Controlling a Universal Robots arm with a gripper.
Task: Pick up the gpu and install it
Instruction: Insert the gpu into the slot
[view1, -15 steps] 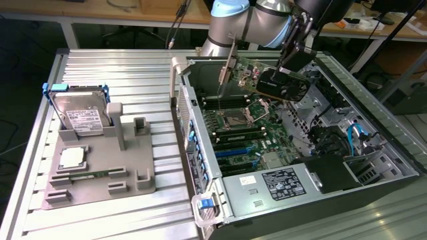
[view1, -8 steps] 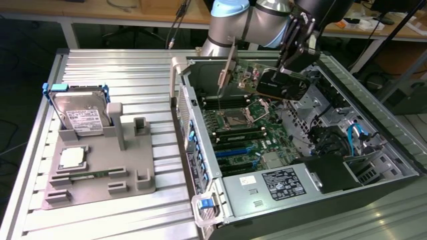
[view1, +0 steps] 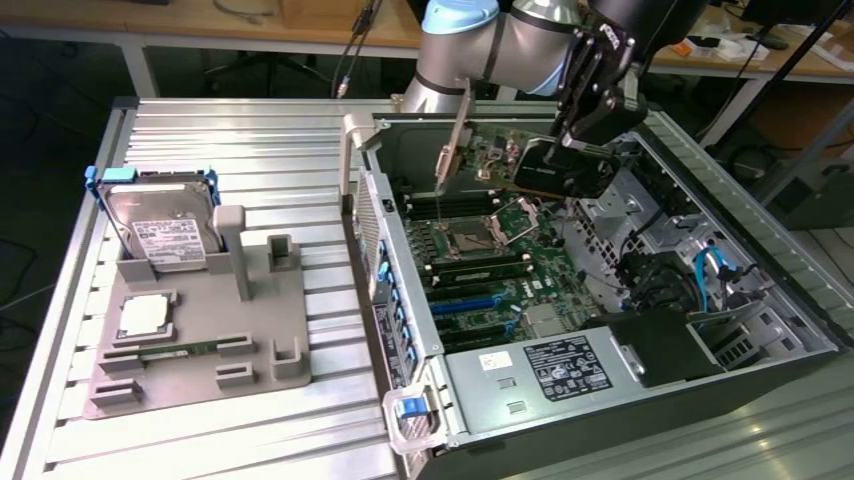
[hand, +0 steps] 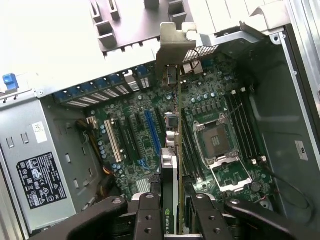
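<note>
Silvery bracket (view1: 455, 135) plus dark board, so that's the gpu (view1: 554, 168), and it's hanging in the upper middle of the exterior view, above the open computer case (view1: 787, 300). The fingers (hand: 148, 212) are sitting partly closed, clamping the card edge-on from both sides. It's hovering over the motherboard (view1: 487, 270), not seated in a slot yet, with the bracket end pointing at the case's rear wall. Over on the exterior view's left, a hard drive (view1: 158, 225) is standing in a grey holder (view1: 200, 330) on the ribbed metal bench (view1: 267, 140).
</note>
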